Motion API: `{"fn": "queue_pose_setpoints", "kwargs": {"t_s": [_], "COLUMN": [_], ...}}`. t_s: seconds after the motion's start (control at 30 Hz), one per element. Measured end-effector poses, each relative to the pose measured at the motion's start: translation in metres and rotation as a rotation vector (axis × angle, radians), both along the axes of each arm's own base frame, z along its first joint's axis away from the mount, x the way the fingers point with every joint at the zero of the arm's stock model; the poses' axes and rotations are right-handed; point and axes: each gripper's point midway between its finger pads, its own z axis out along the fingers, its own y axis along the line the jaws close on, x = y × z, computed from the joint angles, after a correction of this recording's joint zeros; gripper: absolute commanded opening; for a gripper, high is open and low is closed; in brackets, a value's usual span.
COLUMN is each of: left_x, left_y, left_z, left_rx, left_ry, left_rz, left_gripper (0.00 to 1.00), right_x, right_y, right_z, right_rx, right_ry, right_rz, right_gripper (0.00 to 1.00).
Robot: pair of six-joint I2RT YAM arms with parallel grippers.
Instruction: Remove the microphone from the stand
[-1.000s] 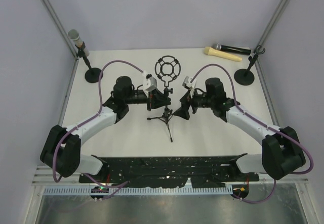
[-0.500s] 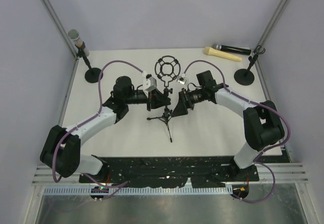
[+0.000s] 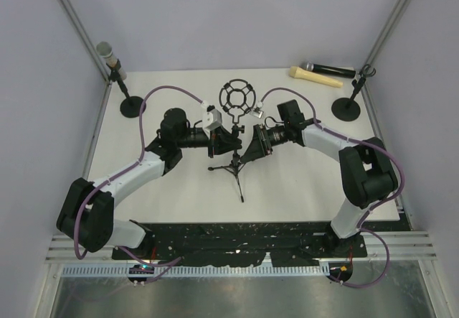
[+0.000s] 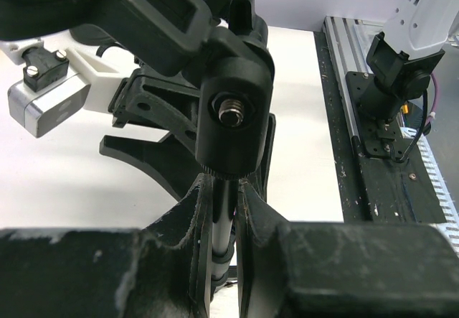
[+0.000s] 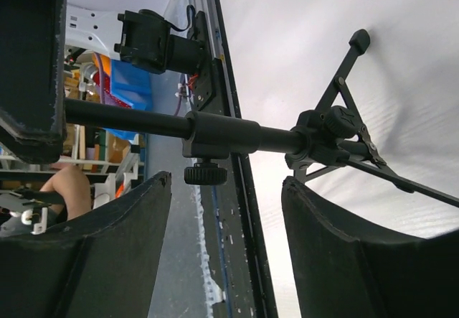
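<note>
L gripper [image 3: 219, 143] is clenched on the tripod [image 3: 234, 166] pole, mid desk [image 3: 308, 189]. R gripper [image 3: 252, 150] is at the same tripod from the other side, jaws apart, holding nothing.

Grey mic [image 3: 106, 50] sits tilted in the round-base L stand [image 3: 130, 105] at the back-left corner, well apart from both grippers. Black mic [image 3: 328, 69] lies flat at back right, just beside a beige piece [image 3: 315, 77] and near the R stand [image 3: 348, 107].

Per view:
- Top: only view with the mics, both round-base stands and the shock-mount ring [image 3: 237, 97] atop the tripod, between the two wrists. Can't make out finger contact from here.
- L wrist: fingers [image 4: 186, 217] pinch the silver pole [image 4: 222, 225] just below the black swivel joint [image 4: 233, 103]. R arm's grey cam block [image 4: 43, 106] is close on the left.
- R wrist: fingers [image 5: 107, 246] stand either side of the collar knob [image 5: 205, 174], no contact seen. Pole runs crosswise just past the tips, and the tripod legs [image 5: 344, 67] splay to the right.
</note>
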Motion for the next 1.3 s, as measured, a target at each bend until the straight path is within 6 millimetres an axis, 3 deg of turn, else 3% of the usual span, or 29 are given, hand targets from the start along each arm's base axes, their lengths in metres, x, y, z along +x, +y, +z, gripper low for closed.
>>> {"fn": "queue_pose_setpoints", "kwargs": {"t_s": [0.33, 0.6, 0.77, 0.97, 1.0, 1.1, 1.17, 1.2, 1.27, 1.3], "left_x": [0.0, 0.0, 0.0, 0.003, 0.002, 0.002, 0.002, 0.002, 0.002, 0.001], "left_y": [0.0, 0.0, 0.0, 0.0, 0.0, -0.001, -0.001, -0.001, -0.002, -0.002], "left_z": [0.0, 0.0, 0.0, 0.0, 0.0, 0.001, 0.001, 0.001, 0.001, 0.0], "left_rx": [0.0, 0.0, 0.001, 0.001, 0.0, -0.001, -0.002, -0.002, -0.003, -0.002], "left_ry": [-0.001, -0.001, -0.002, -0.023, -0.025, -0.027, -0.028, -0.029, -0.026, -0.023], "left_rz": [0.0, -0.003, -0.002, 0.009, 0.008, 0.006, 0.005, 0.005, 0.002, -0.001], "left_gripper": [0.03, 0.03, 0.03, 0.03, 0.03, 0.03, 0.03, 0.03, 0.03, 0.03], "right_x": [0.001, 0.001, 0.005, 0.011, 0.01, 0.01, 0.01, 0.011, 0.014, 0.016], "right_y": [0.005, 0.004, 0.001, -0.005, -0.006, -0.007, -0.007, -0.007, -0.014, -0.019], "right_z": [0.007, 0.007, 0.008, 0.012, 0.012, 0.014, 0.014, 0.013, 0.008, 0.004], "right_rx": [0.042, 0.047, 0.001, -0.082, -0.089, -0.116, -0.129, -0.14, -0.183, -0.206], "right_ry": [0.062, 0.046, -0.141, -0.504, -0.55, -0.724, -0.835, -0.891, -0.969, -0.987], "right_rz": [0.006, 0.012, -0.001, -0.051, -0.056, -0.072, -0.077, -0.083, -0.108, -0.121], "right_gripper": [0.32, 0.16, 0.14, 0.15, 0.15, 0.31, 0.47, 0.61, 0.77, 0.8]}}
